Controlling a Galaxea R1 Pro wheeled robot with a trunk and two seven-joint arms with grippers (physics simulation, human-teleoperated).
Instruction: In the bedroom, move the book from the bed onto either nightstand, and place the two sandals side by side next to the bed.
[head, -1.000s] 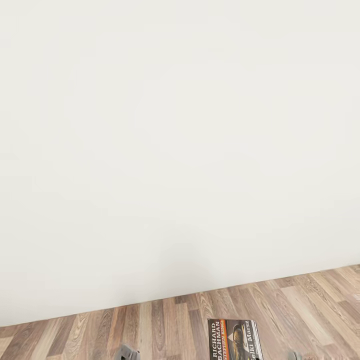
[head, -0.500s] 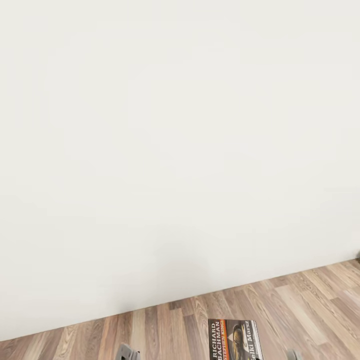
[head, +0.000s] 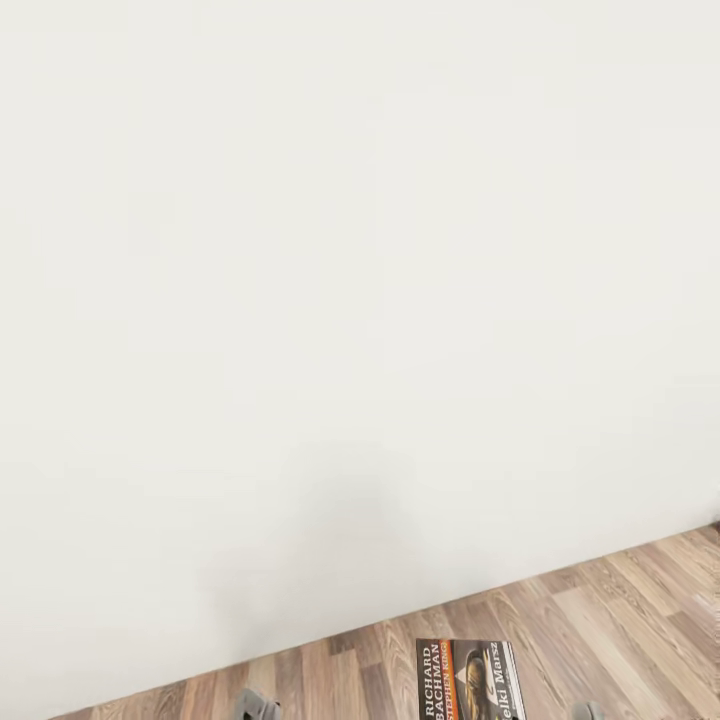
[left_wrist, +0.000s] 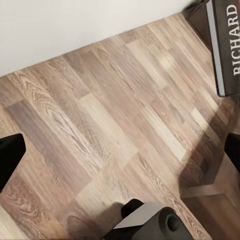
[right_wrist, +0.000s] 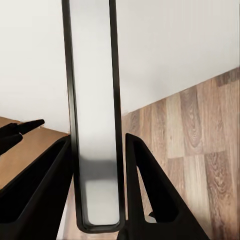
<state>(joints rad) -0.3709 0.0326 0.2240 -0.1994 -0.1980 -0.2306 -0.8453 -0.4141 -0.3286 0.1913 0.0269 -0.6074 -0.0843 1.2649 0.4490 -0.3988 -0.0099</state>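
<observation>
My head camera faced a blank white wall (head: 360, 250) meeting the wood-plank floor (head: 620, 600). The book (head: 468, 680) sat at the bottom edge of that view, its cover up with the white lettering readable. Through the right wrist camera I saw its page edge standing between my right gripper's (right_wrist: 97, 200) dark fingers (right_wrist: 145, 190), which pinched it from both sides. From the left wrist camera the book's front cover showed off to one side above the floor; my left gripper's (left_wrist: 120, 160) fingers (left_wrist: 10, 157) were spread wide, holding nothing.
</observation>
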